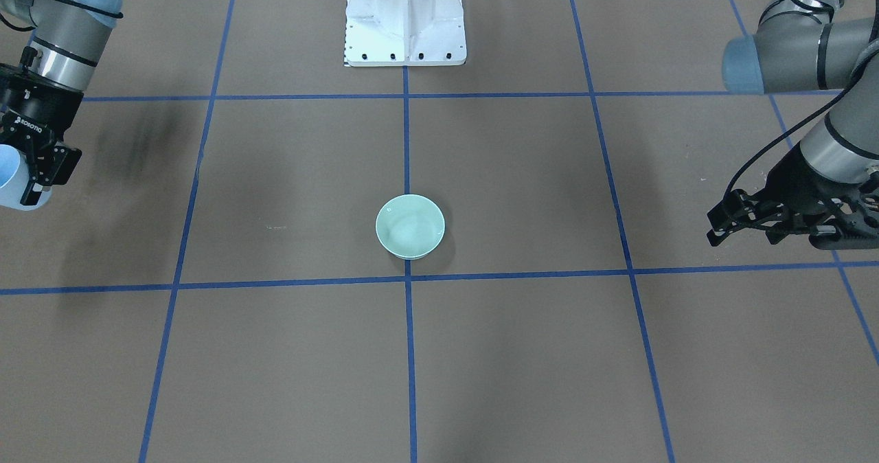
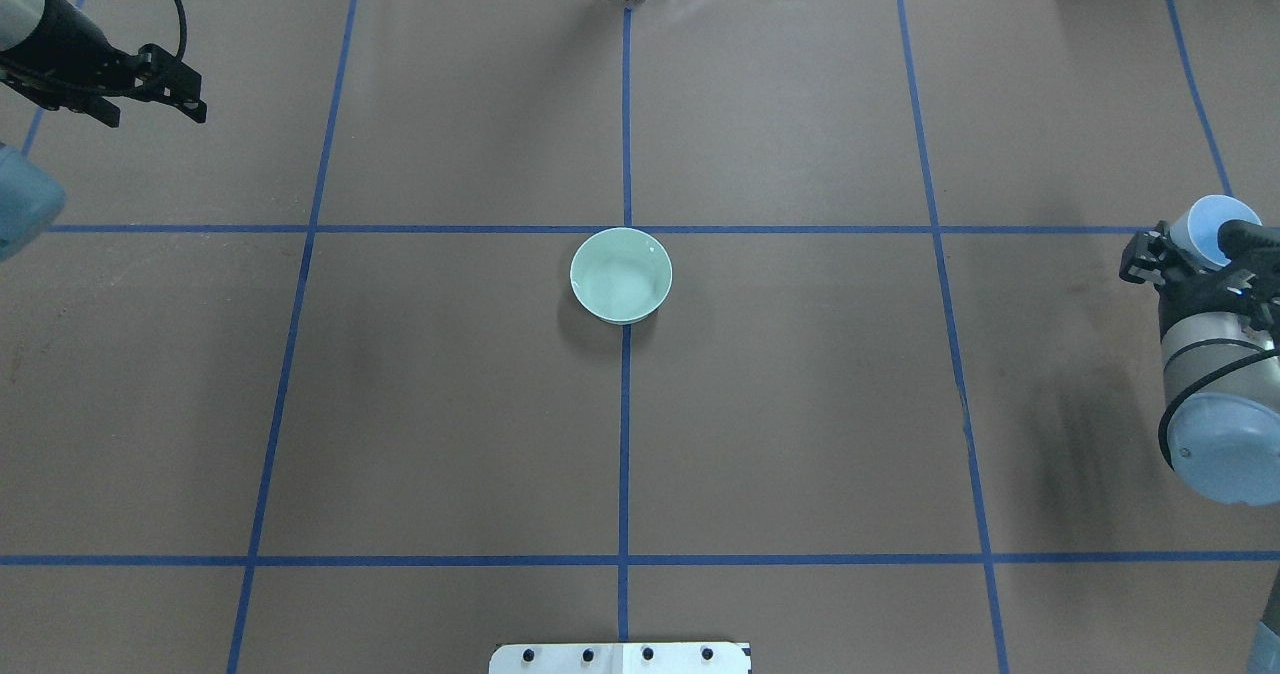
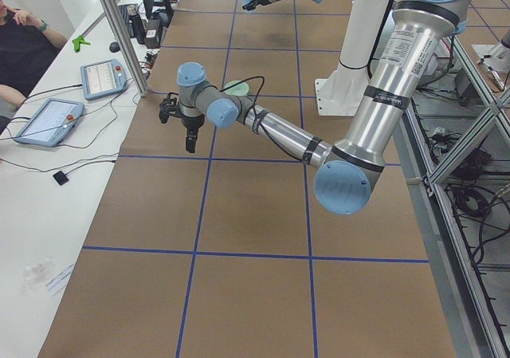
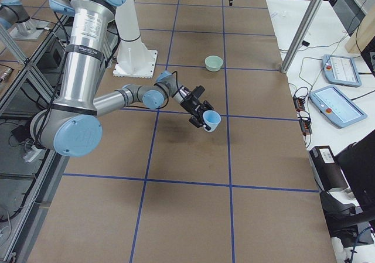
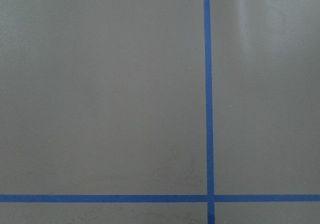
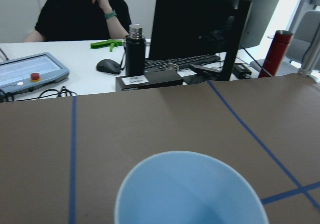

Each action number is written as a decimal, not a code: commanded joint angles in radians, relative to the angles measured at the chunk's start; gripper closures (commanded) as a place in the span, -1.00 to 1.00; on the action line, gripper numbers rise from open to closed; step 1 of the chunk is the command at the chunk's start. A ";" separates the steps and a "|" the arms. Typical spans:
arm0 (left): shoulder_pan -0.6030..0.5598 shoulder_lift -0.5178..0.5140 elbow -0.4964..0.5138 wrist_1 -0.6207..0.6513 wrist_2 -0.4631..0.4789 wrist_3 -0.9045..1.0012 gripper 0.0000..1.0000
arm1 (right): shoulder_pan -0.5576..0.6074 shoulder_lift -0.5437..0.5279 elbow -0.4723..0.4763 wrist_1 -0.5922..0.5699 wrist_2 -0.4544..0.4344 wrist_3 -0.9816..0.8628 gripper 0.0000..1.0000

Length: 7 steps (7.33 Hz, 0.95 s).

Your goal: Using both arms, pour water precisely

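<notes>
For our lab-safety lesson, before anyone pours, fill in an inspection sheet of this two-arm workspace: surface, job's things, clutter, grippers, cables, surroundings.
Surface: brown table marked with a blue tape grid.
Job's things: pale green bowl upright at the centre; light blue cup held off the table by the right gripper; no stream of water seen.
Clutter: nothing seen on the table.
Grippers: right gripper shut on the cup; left gripper open, empty.
Cables: black cable loops along the left wrist.
Surroundings: white pedestal; side desk with pendants; seated person.
</notes>
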 commanded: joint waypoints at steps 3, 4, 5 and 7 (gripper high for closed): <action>0.006 -0.001 -0.014 -0.001 0.000 -0.047 -1.00 | -0.046 -0.053 -0.276 0.312 -0.088 0.028 1.00; 0.006 -0.001 -0.011 -0.001 0.000 -0.047 -1.00 | -0.066 -0.052 -0.276 0.312 -0.094 0.028 1.00; 0.006 -0.001 -0.009 -0.001 0.000 -0.047 -1.00 | -0.087 -0.052 -0.286 0.315 -0.094 0.030 1.00; 0.006 -0.001 -0.008 -0.003 0.000 -0.045 -1.00 | -0.103 -0.052 -0.298 0.315 -0.093 0.032 1.00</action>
